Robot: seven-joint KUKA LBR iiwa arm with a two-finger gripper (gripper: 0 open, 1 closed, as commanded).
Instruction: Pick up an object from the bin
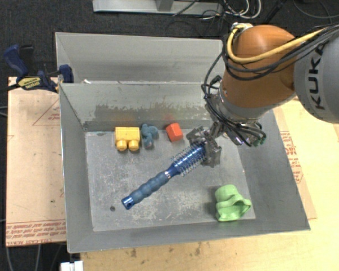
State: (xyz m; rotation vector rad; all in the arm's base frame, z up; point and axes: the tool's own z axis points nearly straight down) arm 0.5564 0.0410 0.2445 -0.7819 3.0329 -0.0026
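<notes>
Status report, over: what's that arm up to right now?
Gripper down at bristle end of blue brush. Brush diagonal, mid-bin. Orange block nearby, apart.

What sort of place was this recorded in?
Probably a robotics lab's grasping test cell: a grey KUKA arm over a grey metal bin holding a blue plastic brush, cables trailing on the dark floor behind.

even, bright light falls from overhead. the back wall of the grey bin (135,58) shines pale. a soft highlight sits on the arm's orange cover (260,66). the blue brush (164,176) and green piece (231,203) throw faint, short shadows.
</notes>
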